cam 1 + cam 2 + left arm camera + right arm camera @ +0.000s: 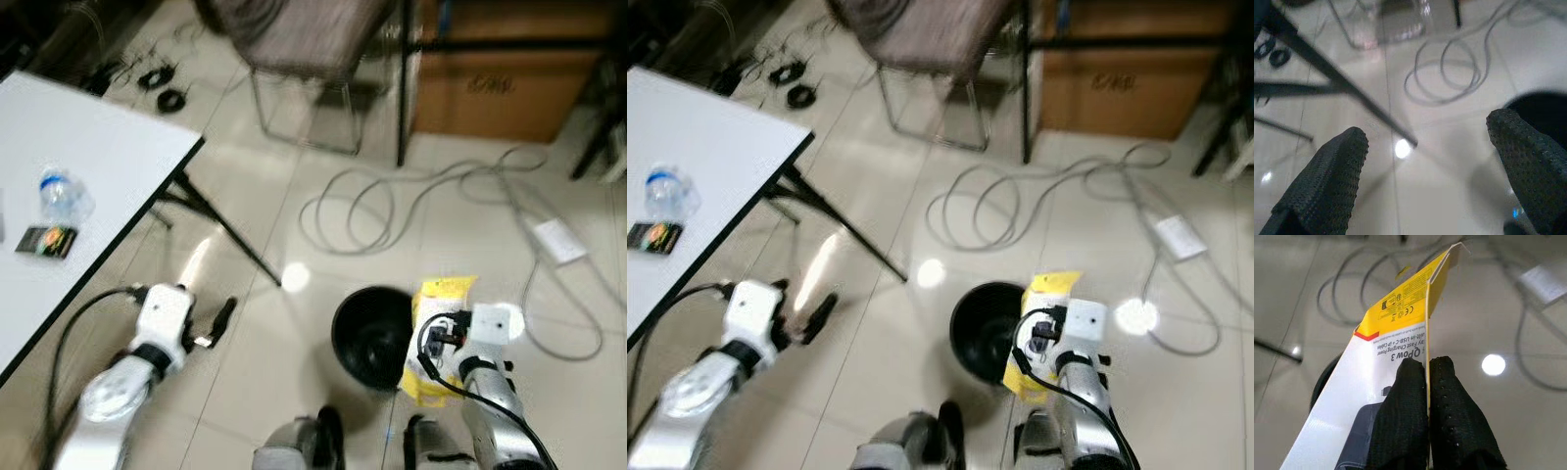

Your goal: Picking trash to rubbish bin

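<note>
The right gripper [1427,382] has its jaws pinched shut on the flat yellow-and-white cardboard box [1396,333], beside the round black rubbish bin [372,338], risking a rim-side drop, while the left gripper [1430,171] gapes empty.

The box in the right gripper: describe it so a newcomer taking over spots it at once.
Start at the round black bin on the tiled floor. At its rim, on the robot's right, the right gripper pinches a flattened cardboard box. It is the sole bright yellow-and-white thing there, printed with product text and a red stripe.
</note>
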